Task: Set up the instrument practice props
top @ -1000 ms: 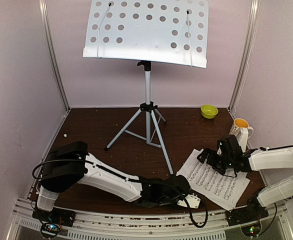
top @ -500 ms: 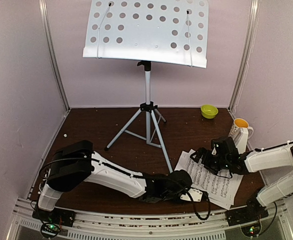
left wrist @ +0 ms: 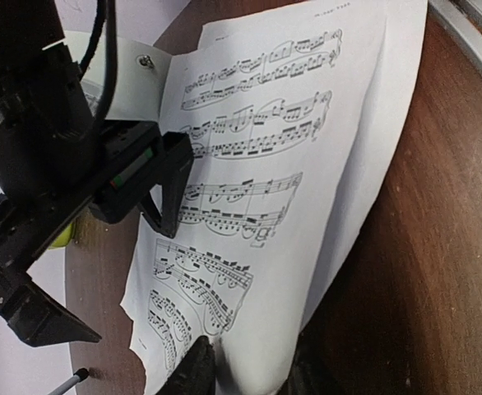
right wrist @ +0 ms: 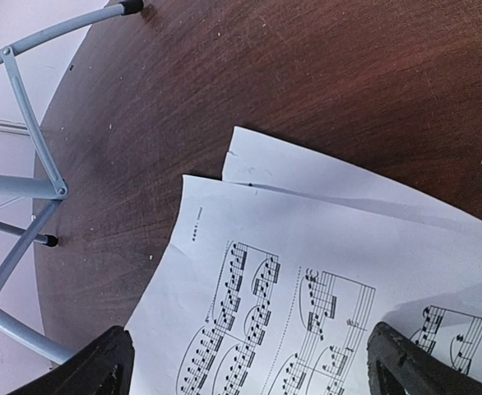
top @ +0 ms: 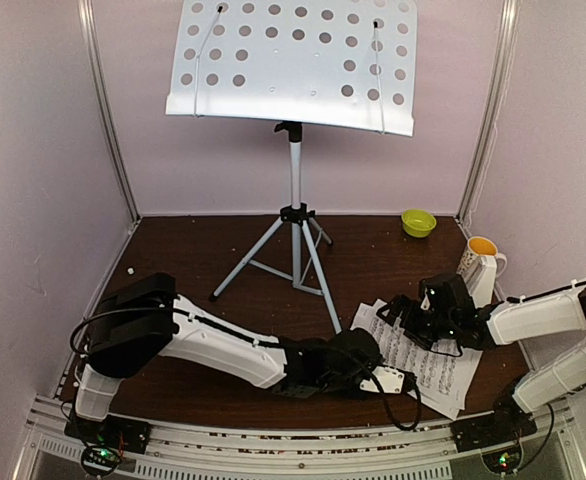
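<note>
The music stand's white perforated desk (top: 293,65) stands high on its silver tripod (top: 295,250) at the back. Two sheet-music pages (top: 428,360) lie overlapped at the front right. My left gripper (top: 373,355) reaches across to their near-left edge. In the left wrist view it (left wrist: 249,378) is partly open, with the top page (left wrist: 257,164) bulging between the fingers, raised off the lower page (left wrist: 397,99). My right gripper (top: 405,318) is open over the top page (right wrist: 249,271), one finger (left wrist: 171,197) touching the paper. A white metronome stands beside the mug.
A yellow-green bowl (top: 418,222) sits at the back right. A white mug with orange inside (top: 481,260) stands just behind my right arm. A tripod leg (right wrist: 27,107) ends close to the pages' left side. The metal rail (top: 293,440) runs along the front edge.
My left gripper has moved a little back at the pages' edge. The pages have shifted a little left and back. My right gripper has moved slightly left over them.
</note>
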`<act>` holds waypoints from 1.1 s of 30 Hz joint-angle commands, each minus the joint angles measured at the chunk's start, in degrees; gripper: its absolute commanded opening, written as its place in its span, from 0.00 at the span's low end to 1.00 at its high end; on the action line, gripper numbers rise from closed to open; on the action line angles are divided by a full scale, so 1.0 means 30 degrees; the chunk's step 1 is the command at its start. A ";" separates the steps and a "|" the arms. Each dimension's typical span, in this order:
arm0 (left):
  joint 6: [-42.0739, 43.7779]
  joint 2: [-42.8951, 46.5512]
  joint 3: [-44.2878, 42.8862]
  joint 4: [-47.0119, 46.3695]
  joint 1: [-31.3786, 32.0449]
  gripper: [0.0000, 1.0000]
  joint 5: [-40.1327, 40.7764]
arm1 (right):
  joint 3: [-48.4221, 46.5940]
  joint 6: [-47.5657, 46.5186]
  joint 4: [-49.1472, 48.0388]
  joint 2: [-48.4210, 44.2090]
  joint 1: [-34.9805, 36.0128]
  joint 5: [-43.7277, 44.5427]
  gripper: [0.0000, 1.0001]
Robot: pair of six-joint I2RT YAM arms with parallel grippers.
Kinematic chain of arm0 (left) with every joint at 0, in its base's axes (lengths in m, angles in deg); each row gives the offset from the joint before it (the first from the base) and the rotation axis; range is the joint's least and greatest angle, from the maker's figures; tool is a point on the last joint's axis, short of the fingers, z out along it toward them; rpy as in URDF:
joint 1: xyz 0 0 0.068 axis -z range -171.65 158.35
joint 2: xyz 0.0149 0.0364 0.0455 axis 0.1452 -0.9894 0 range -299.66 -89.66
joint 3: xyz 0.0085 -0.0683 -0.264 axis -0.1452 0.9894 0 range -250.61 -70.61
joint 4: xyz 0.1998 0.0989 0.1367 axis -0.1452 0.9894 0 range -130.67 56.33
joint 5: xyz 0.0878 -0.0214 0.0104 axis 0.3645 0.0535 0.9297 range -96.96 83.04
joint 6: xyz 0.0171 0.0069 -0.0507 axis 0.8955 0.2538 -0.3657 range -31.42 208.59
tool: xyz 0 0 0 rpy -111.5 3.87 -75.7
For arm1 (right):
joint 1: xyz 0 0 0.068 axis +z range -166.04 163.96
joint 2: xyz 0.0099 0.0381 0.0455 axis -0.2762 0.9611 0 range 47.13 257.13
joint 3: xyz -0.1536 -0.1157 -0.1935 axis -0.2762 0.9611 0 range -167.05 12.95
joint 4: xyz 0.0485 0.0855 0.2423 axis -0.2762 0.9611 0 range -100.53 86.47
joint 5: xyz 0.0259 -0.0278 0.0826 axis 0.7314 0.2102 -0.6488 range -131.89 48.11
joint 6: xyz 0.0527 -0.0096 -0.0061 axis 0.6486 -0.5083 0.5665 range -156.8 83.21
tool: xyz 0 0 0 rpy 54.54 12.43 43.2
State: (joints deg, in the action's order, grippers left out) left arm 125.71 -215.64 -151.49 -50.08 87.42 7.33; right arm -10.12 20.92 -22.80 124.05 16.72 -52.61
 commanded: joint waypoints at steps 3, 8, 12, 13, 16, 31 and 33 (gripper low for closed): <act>-0.0824 0.0990 -0.0071 -0.0731 -0.0221 0.36 -0.1375 | 0.0747 0.0600 0.2772 0.0451 0.0245 -0.0881 1.00; -0.1217 0.0759 -0.0501 -0.0535 -0.0525 0.36 -0.1530 | 0.0786 0.0580 0.2718 0.0319 0.0245 -0.0851 1.00; -0.0894 -0.0031 -0.1222 -0.0411 -0.0611 0.33 -0.0202 | 0.0820 0.0555 0.2566 0.0067 0.0244 -0.1023 1.00; -0.0766 -0.0238 -0.1391 -0.0464 -0.0605 0.33 0.0273 | 0.0829 0.0508 0.2608 -0.0071 0.0237 -0.1011 1.00; -0.0422 -0.0609 -0.1740 -0.0525 -0.0578 0.31 0.1074 | 0.0819 0.0355 0.2889 -0.0589 0.0244 -0.0914 1.00; 0.1937 0.1289 0.0757 -0.3392 -0.0503 0.00 0.2444 | -0.0549 -0.2646 0.5075 -0.3774 0.0039 -0.0244 1.00; 0.2642 0.2003 0.1451 -0.4134 -0.0465 0.00 0.2795 | -0.0849 -0.3632 0.5274 -0.4925 -0.0108 -0.0272 1.00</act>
State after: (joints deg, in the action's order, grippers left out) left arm 129.27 -214.98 -150.84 -54.73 85.91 12.92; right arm -9.53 16.57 -10.54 114.72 16.96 -54.64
